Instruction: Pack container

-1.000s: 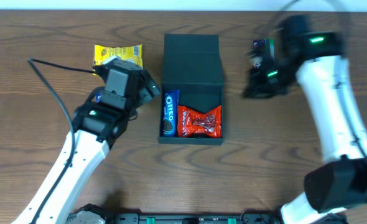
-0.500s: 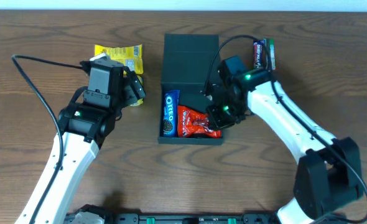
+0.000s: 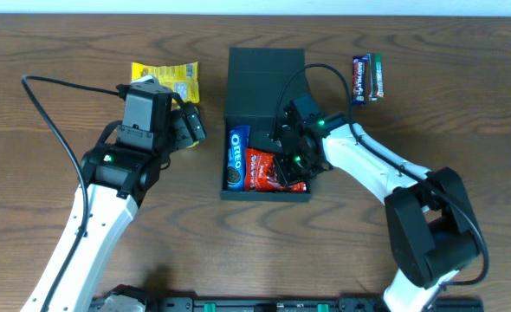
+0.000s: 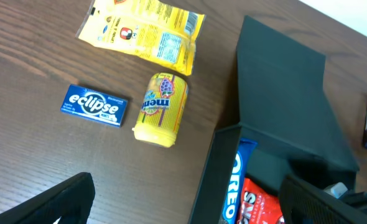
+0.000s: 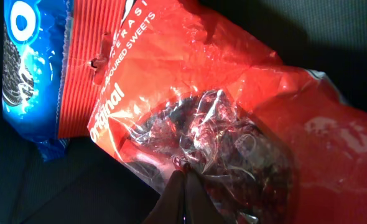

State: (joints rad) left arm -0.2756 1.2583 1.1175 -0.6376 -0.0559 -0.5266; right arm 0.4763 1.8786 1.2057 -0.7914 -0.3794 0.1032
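Container (image 3: 267,82) — dark square box at the middle of the desk (image 3: 48,217), flap lid standing open at the back.
Contents: Oreo packet (image 3: 236,157) on the left, with the red sweets packet (image 3: 268,170) touching it on the right.
Right claw (image 5: 183,185) — inside the box, tips closed together against the red packet's clear window. Cannot tell whether any film is pinched.
Left claw (image 3: 190,127) — spread wide, empty, just left of the box.
Near it on the desk: yellow Mentos tub (image 4: 162,109), Eclipse pack (image 4: 95,104), yellow sachet (image 4: 143,28).
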